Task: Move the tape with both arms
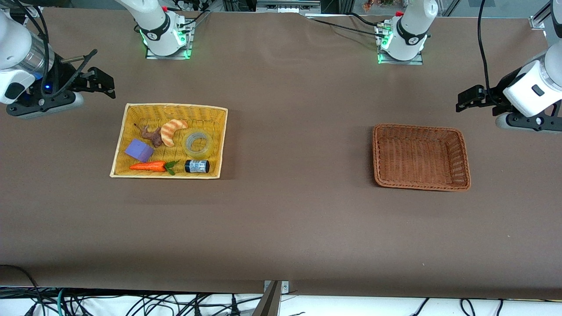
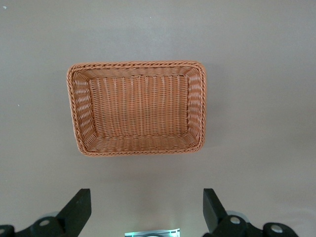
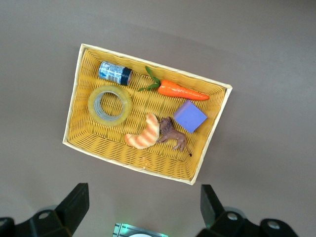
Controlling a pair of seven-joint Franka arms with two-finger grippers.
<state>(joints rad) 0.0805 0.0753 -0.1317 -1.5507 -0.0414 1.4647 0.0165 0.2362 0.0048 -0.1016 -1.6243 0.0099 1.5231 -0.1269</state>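
The tape [image 1: 198, 154], a translucent yellowish ring, lies flat in the yellow basket [image 1: 175, 106] at the side toward the table's middle. It also shows in the right wrist view [image 3: 111, 91]. My right gripper [image 1: 103, 83] is open and empty, held above bare table next to the yellow basket's corner at the right arm's end. My left gripper [image 1: 467, 98] is open and empty, above bare table next to the brown wicker basket [image 1: 417, 158]. The wrist views show both sets of jaws wide apart: right [image 3: 143, 202], left [image 2: 146, 207].
The yellow basket [image 3: 72, 123] also holds a croissant [image 1: 172, 131], a brown toy animal [image 1: 153, 136], a purple block [image 1: 139, 150], a carrot [image 1: 149, 166] and a black cylinder with a blue-white label [image 1: 197, 166] touching the tape. The brown basket [image 2: 138, 106] holds nothing.
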